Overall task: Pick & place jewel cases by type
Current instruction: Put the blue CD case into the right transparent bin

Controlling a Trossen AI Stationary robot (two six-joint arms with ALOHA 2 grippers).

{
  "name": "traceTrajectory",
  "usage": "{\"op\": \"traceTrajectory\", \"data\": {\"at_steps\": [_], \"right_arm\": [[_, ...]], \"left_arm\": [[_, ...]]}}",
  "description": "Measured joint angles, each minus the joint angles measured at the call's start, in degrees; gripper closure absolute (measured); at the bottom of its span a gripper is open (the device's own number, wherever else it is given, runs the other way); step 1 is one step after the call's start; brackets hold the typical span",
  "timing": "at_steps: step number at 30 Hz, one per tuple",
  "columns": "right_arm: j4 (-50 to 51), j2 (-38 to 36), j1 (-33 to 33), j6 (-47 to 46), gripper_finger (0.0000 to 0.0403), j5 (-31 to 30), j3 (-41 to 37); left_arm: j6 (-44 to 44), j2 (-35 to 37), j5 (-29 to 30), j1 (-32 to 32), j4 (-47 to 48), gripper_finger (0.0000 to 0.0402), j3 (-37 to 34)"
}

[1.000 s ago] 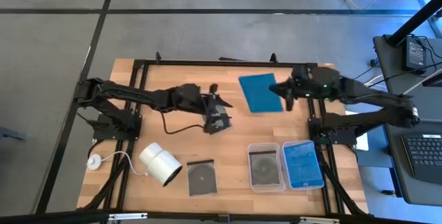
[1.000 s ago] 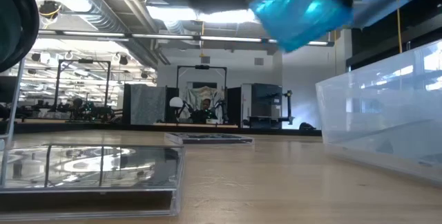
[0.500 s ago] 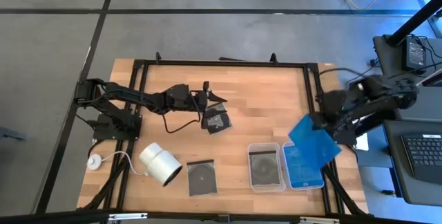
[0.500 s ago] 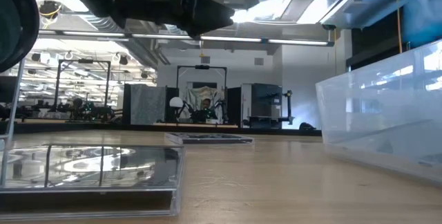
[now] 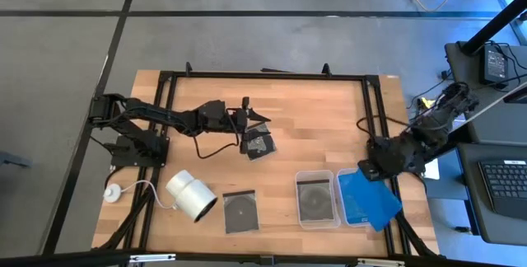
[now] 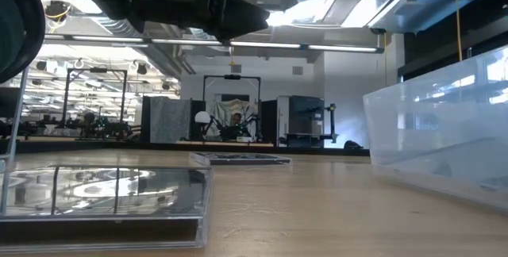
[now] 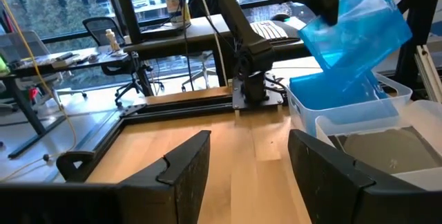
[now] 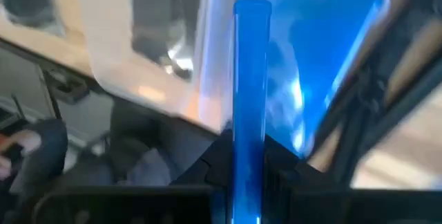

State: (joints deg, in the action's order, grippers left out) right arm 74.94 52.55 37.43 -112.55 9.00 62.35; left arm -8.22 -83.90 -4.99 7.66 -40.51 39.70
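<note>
On the wooden counter point(image 5: 313, 127), a blue jewel case point(image 5: 375, 201) is clamped by the right pincer point(image 5: 368, 170) at four o'clock above a clear tray point(image 5: 342, 217), while the left pincer point(image 5: 249, 124) is held apart near centre.

**Colour Reference: Cases, Trays and Surface**

The surface point(image 5: 313, 123) is light wood with visible grain, framed in black. The blue jewel case point(image 5: 375, 201) held over the right tray is bright, translucent blue; the right tray point(image 5: 359, 197) below it shows blue contents. The left tray point(image 5: 316, 199) is clear, with a dark grey case inside. The front grey jewel case point(image 5: 240, 211) is dark grey with a round disc pattern. The centre grey jewel case point(image 5: 261, 144) is likewise dark. The cylinder point(image 5: 191, 194) is white. Both arms are black.
</note>
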Motion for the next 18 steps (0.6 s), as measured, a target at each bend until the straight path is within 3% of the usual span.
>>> {"op": "traceTrajectory", "data": {"at_steps": [6, 13, 18], "right_arm": [[0.0, 3.2, 10.5, -8.5, 0.0359, -13.8, 0.0], [0.6, 9.9, 19.2, -19.4, 0.0356, -16.6, 0.0], [3.9, 14.0, 21.1, -22.3, 0.0354, -21.6, 0.0]], "left_arm": [[0.0, 0.0, 0.0, 0.0, 0.6, 0.0212, 0.0], [0.0, 0.0, 0.0, 0.0, 0.6, 0.0208, 0.0], [0.0, 0.0, 0.0, 0.0, 0.6, 0.0211, 0.0]]}}
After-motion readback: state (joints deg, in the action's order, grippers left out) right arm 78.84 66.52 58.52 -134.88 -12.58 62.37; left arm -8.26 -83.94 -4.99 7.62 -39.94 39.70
